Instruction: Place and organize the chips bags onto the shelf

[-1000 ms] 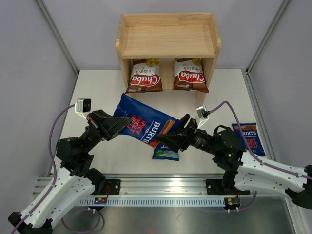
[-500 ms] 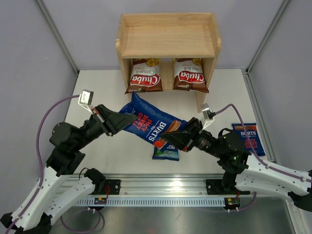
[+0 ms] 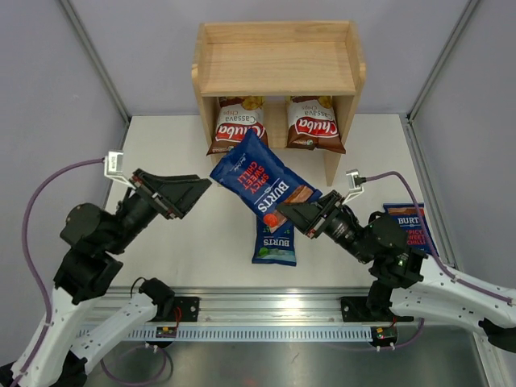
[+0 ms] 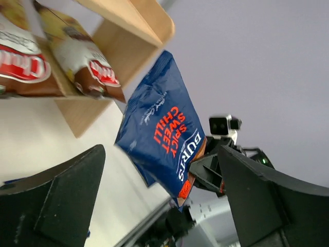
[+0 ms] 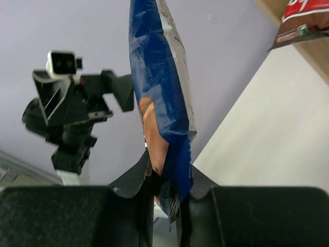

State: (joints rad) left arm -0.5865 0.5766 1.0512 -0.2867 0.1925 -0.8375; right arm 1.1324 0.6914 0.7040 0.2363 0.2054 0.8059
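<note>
— Now, why does the left gripper [image 3: 196, 196] gape, holding nothing?
— I want it clear. The Burts bag [image 3: 262, 179] hangs aloft before the shelf [image 3: 276, 31], pinched at its lower corner by the right gripper [image 3: 289, 214] alone. Both Chuba bags [image 3: 239, 125] fill the lower tier, so the top likely suits.

Looking out between the left fingers [image 4: 56, 200], spread wide at the bottom corners and gripping nothing. Facing a blue Burts bag [image 4: 162, 126] hanging tilted in the air beyond them, touching neither. Seeing it being pinched at its lower end by the right fingers [image 4: 204, 174], with a small camera [image 4: 222, 125] sitting just above them. Catching the shelf [image 4: 131, 20] at upper left, its lower tier carrying two Chuba bags [image 4: 85, 64] side by side, over the pale worktop [image 4: 46, 128].
</note>
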